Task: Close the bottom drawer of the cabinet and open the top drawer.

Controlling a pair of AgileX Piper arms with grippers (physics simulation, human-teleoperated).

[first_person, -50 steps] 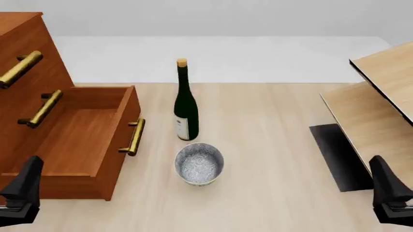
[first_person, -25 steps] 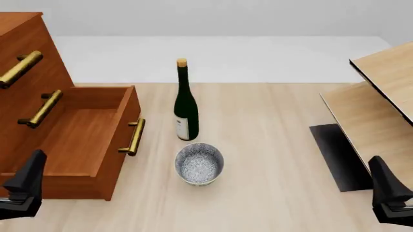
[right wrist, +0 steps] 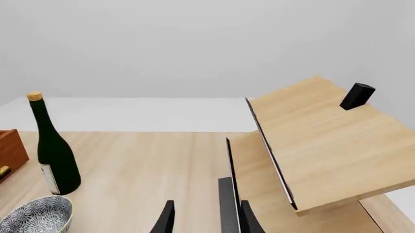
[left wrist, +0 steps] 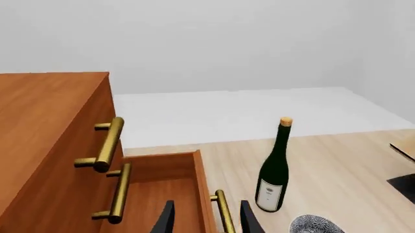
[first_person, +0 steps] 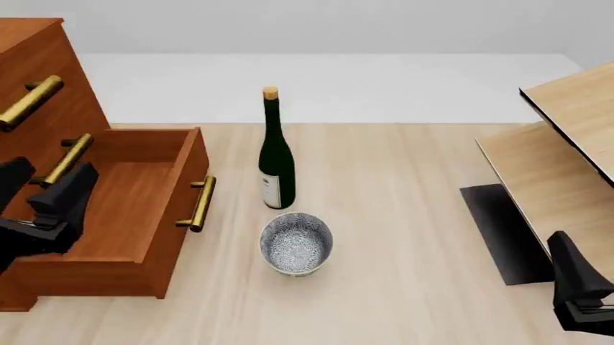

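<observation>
1. The left gripper hovers above the open bottom drawer. Its fingers stand apart, holding nothing. In the left wrist view the drawer's brass bar handle lies just ahead of it, between the two fingers.
2. The right gripper is also parted and empty. It is well apart from the cabinet, with the pale slanted panels in front of it.
3. The bottom drawer is pulled far out. I judge it a stiff, heavy wooden box that slides on rails, so a flat push on its front board or the handle should close it; no grasp is needed.
4. The top drawer is above and further back from the left gripper, and it looks shut. Its bar handle is smooth metal and may be slippery. I would close the fingers across the middle of the bar and pull straight out.
5. The wine bottle and patterned bowl stand beside the drawer front, to the gripper's right. Both are probably fragile.
</observation>
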